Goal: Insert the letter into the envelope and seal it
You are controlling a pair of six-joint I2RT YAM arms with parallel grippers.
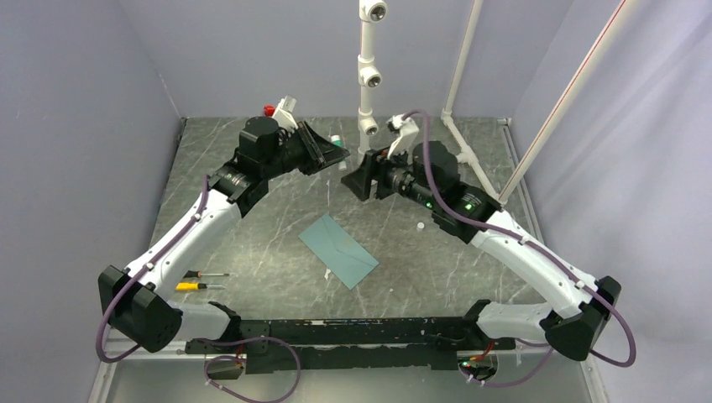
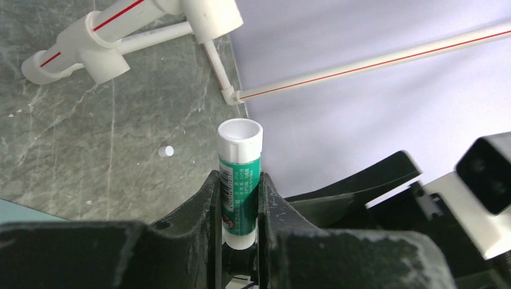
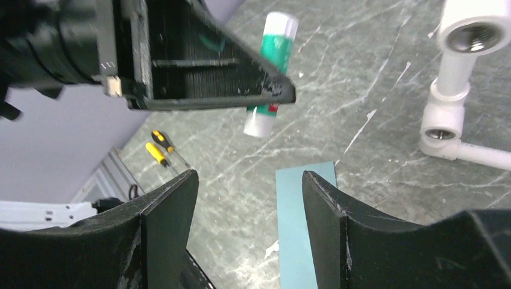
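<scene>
Two yellow and black screwdrivers are laid on the desk at the left. A green and white glue stick is pinched in the jaws of the left arm, up off the desk. The teal envelope is laid flat in the middle. The jaws of the right arm are spread wide, with nothing held. A small white bit is seen near them
</scene>
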